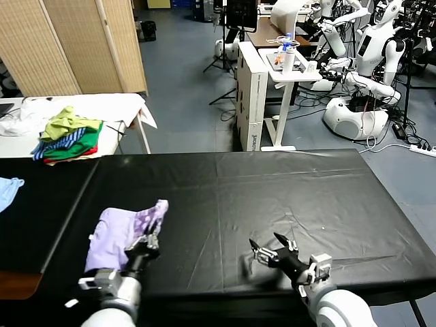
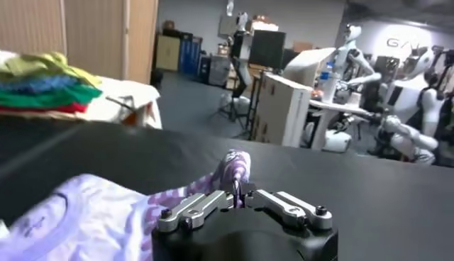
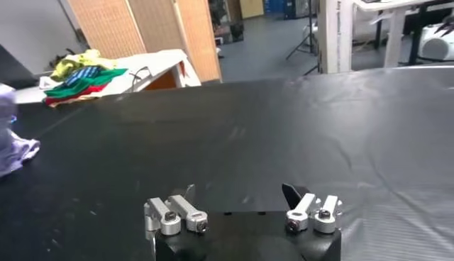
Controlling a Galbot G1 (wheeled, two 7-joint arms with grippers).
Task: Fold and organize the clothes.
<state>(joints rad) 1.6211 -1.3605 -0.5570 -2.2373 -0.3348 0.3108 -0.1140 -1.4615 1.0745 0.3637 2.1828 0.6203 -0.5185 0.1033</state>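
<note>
The left tool [image 2: 241, 197] pinches the lavender T-shirt's [image 2: 85, 216] raised patterned fold.

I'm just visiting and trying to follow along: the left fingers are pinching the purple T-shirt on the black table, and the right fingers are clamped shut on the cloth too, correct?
Not quite. The right gripper is open and holds nothing, hovering over bare black table, as the right wrist view shows. The rest stands: the left gripper is shut on the purple T-shirt.

Clothes pile [image 1: 68, 136], perhaps folded, white table [image 1: 122, 105]
</note>
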